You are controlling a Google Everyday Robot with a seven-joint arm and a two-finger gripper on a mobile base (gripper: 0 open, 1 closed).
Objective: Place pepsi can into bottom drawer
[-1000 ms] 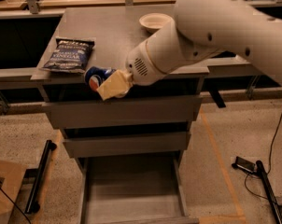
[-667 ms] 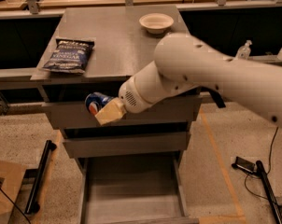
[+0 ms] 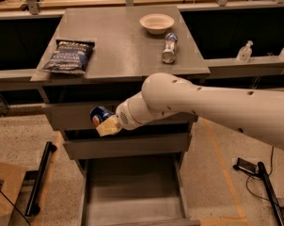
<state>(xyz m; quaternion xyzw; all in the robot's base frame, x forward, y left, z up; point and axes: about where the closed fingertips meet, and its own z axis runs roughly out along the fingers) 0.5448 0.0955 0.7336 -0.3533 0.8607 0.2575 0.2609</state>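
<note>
The pepsi can (image 3: 98, 115), dark blue with a red-white-blue logo, is held in my gripper (image 3: 104, 122) in front of the cabinet's top drawer, left of centre. The yellowish fingers (image 3: 109, 125) are shut on the can. My white arm (image 3: 198, 105) reaches in from the right. The bottom drawer (image 3: 132, 192) is pulled open below, a long grey tray with a bare flat bottom. The can hangs above the drawer's back left part, well over it.
On the cabinet top (image 3: 118, 41) lie a dark blue chip bag (image 3: 69, 55), a white bowl (image 3: 156, 22) and a clear water bottle (image 3: 169, 47). A black stand (image 3: 41, 178) lies on the floor at left, cables and a black bar (image 3: 269, 187) at right.
My arm has come down from the cabinet top's edge, carrying the can lower in front of the drawers. The bottle is now uncovered.
</note>
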